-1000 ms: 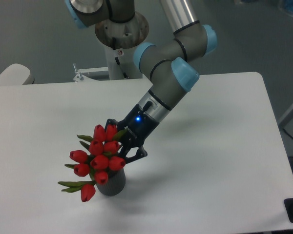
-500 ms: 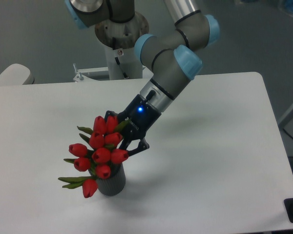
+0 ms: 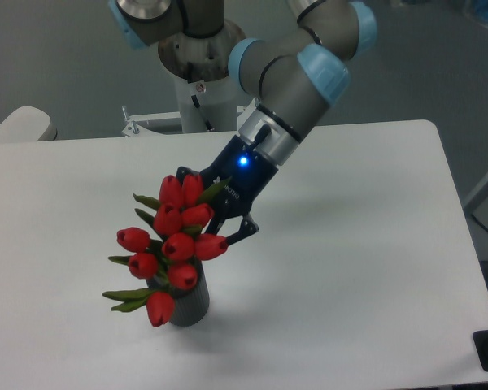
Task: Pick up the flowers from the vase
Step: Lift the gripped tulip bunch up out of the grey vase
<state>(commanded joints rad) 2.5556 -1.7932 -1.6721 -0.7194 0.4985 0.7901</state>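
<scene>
The flowers (image 3: 176, 244) are a bunch of red tulip buds with green leaves, with their stems still down in the small dark grey vase (image 3: 187, 304) near the table's front left. My gripper (image 3: 213, 221) reaches in from the upper right and is shut on the bunch at its right side. One black finger (image 3: 242, 231) shows beside the buds; the other is hidden behind them. The bunch sits high over the vase mouth, which is covered by buds.
The white table (image 3: 350, 268) stretches to the right of the vase. The arm's base column (image 3: 202, 89) stands at the table's back edge. A pale rounded object (image 3: 20, 123) lies beyond the back left corner.
The gripper has risen and shifted slightly right, holding the bunch. The flowers have lifted higher out of the vase, which stays in place.
</scene>
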